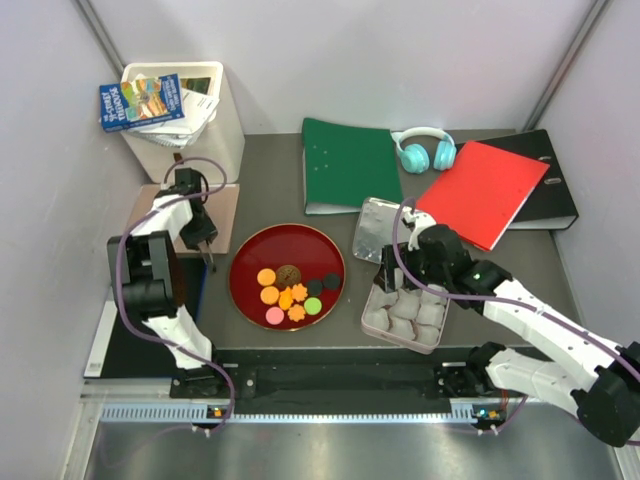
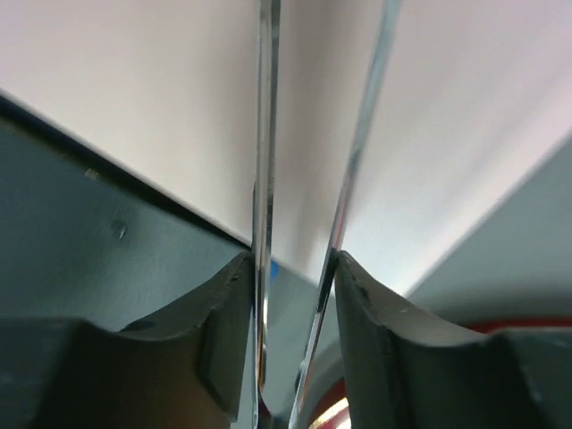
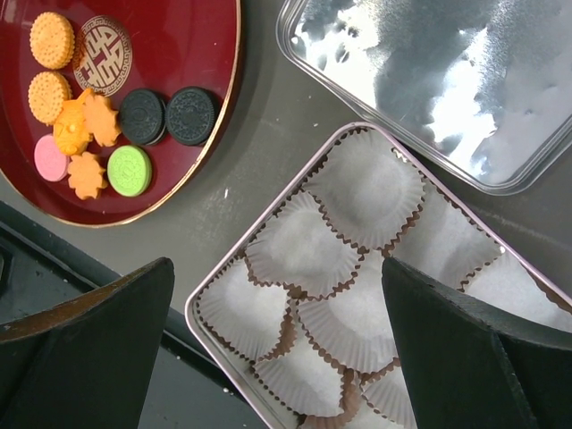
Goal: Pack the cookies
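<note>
The cookies [image 1: 290, 292] lie on a round red plate [image 1: 244, 262]: orange rounds and flower shapes, two black, one pink, one green. They also show in the right wrist view [image 3: 98, 116], at the top left. My left gripper [image 1: 205, 248] is left of the plate, shut on metal tongs [image 2: 265, 179], whose two blades run between its fingers [image 2: 228, 313]. My right gripper [image 3: 277, 268] is open and empty above a pink-rimmed tin [image 3: 206, 295] lined with white paper cups [image 3: 304, 250]. The tin [image 1: 368, 312] stands right of the plate.
The tin's silver lid [image 1: 378, 230] lies behind the tin. Behind it are a green binder [image 1: 350, 165], teal headphones [image 1: 425, 150], a red folder [image 1: 483, 192] and a black binder [image 1: 555, 195]. A white bin with booklets [image 1: 190, 110] and a brown pad [image 1: 228, 215] are at far left.
</note>
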